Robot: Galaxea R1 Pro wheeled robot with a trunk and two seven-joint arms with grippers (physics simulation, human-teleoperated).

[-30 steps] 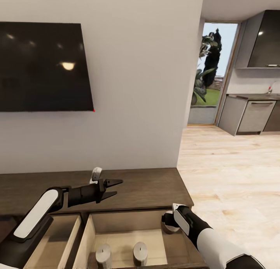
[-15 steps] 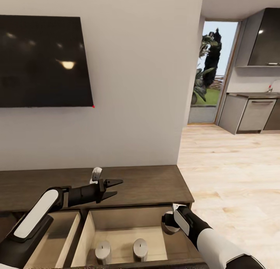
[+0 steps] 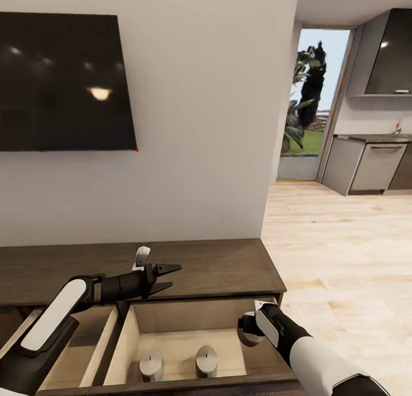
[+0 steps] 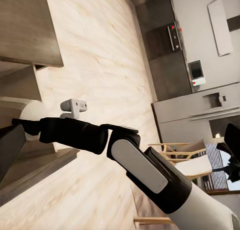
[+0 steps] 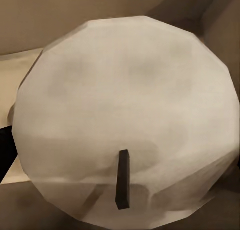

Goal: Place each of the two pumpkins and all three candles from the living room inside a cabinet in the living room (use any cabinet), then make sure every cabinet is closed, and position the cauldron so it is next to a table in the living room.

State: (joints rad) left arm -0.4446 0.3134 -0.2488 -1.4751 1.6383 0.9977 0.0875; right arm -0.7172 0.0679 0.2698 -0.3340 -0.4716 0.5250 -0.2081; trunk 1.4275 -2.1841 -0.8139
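The right gripper [image 3: 247,330] hung inside the open drawer [image 3: 189,319] of the cabinet [image 3: 229,267], at its right end, with the third candle [image 5: 125,135] pressed so close to the wrist camera that the wick pointed almost straight at the lens. I judged the candle to be held, though the fingers themselves were partly hidden behind it, so how wide they stood could not be told. Two candles [image 3: 151,364] already stood side by side on the pale drawer floor, well left of the gripper.

To set this one down well, I would lower it until its base met the drawer floor, keep it upright, and stay clear of the right wall and the two neighbours before letting go; then lift straight up so nothing toppled.

The left gripper [image 3: 171,276] hovered over the cabinet top, fingers parted and empty. Both drawers remained to be shut.
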